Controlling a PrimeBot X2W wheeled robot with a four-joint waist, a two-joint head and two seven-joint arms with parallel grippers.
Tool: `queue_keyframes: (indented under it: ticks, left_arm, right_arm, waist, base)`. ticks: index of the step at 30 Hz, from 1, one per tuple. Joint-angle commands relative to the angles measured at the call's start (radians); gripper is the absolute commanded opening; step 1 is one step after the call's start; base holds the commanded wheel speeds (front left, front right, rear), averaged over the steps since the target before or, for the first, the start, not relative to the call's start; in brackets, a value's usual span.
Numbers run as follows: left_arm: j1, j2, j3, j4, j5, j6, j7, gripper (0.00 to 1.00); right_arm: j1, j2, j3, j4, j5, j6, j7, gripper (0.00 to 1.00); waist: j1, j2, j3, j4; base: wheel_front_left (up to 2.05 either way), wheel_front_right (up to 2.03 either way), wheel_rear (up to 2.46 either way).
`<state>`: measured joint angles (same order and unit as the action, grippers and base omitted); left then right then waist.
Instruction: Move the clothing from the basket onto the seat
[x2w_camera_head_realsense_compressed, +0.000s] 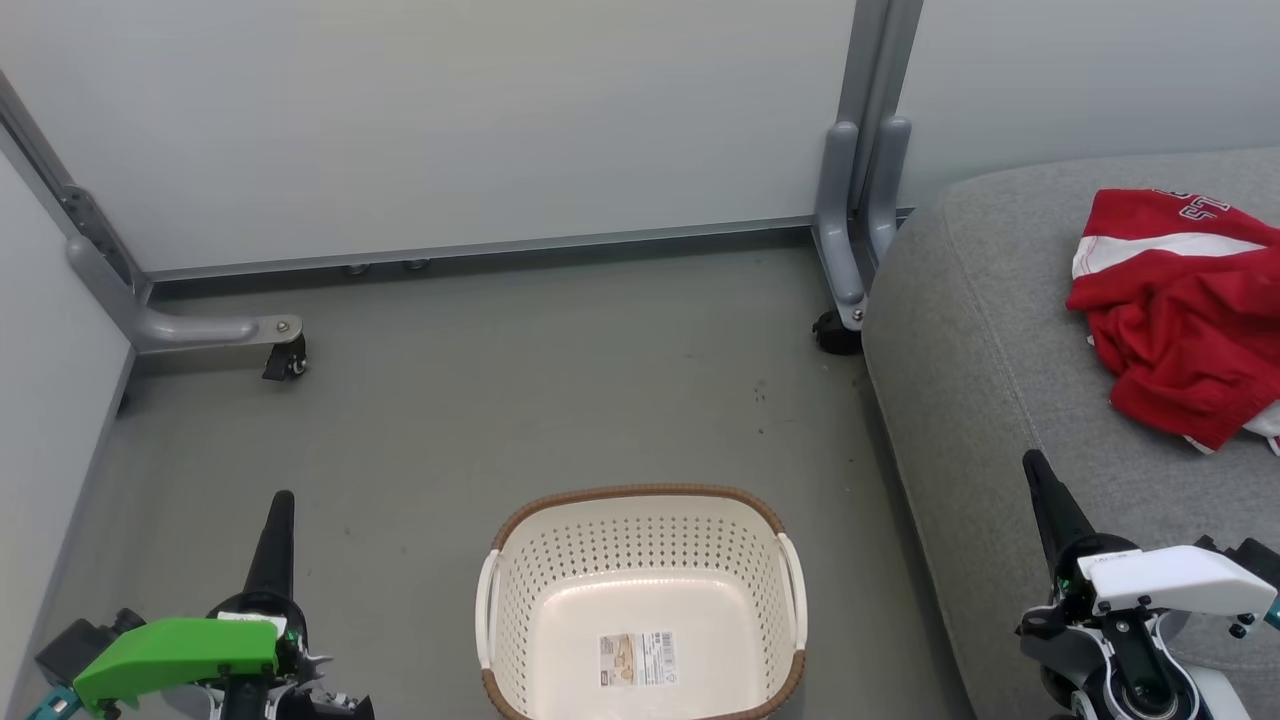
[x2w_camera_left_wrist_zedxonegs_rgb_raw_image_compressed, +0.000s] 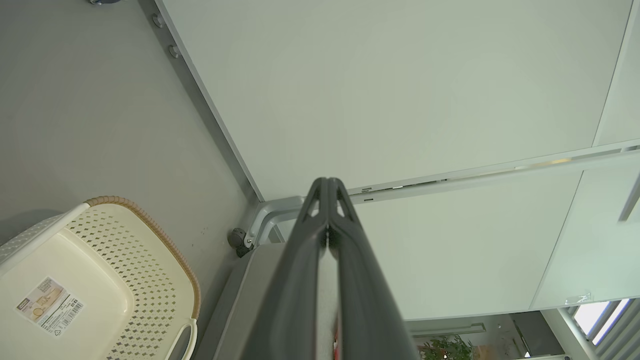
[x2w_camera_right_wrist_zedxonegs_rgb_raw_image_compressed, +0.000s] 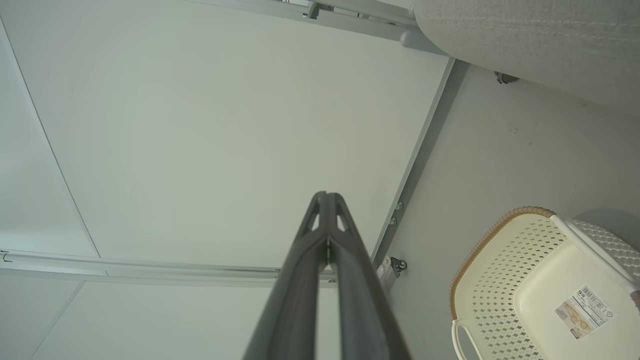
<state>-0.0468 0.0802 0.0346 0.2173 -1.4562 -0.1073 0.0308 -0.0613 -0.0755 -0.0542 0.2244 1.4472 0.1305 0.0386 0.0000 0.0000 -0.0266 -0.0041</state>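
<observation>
Clothing (x2w_camera_head_realsense_compressed: 1180, 330) check: transfer looks incomplete, in our judgement. Nearest us, left gripper (x2w_camera_head_realsense_compressed: 281, 505) and right gripper (x2w_camera_head_realsense_compressed: 1036, 470) each have fingers pressed together, gripping nothing, one either side of the basket (x2w_camera_head_realsense_compressed: 640, 493). Basket stands on the floor; inside we see a printed label (x2w_camera_head_realsense_compressed: 637, 658), no garment. Farther right, the red heap lies crumpled on the seat (x2w_camera_head_realsense_compressed: 1000, 350), well apart from the basket. Long axis roughly near-to-far, lettered end pointing away; right edge cut off. Red heap visibly left to move
</observation>
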Motion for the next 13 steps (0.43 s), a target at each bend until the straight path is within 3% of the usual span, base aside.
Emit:
queue_keyframes:
  ticks: [1, 13]
  left_arm:
    - [-0.024, 0.006, 0.008, 0.000, -0.026, -0.010, 0.005, 0.00]
    - [-0.049, 0.003, 0.026, 0.015, -0.114, -0.019, 0.031, 0.00]
  right_arm:
    - [-0.016, -0.001, -0.006, 0.001, 0.024, 0.001, 0.008, 0.00]
    - [-0.034, 0.002, -0.020, 0.012, 0.115, 0.000, 0.033, 0.00]
  waist:
    - [0.0000, 0.0000, 0.002, 0.000]
    - [0.0000, 0.0000, 0.016, 0.002]
  base:
    - [0.00, 0.00, 0.00]
    - [0.00, 0.00, 0.00]
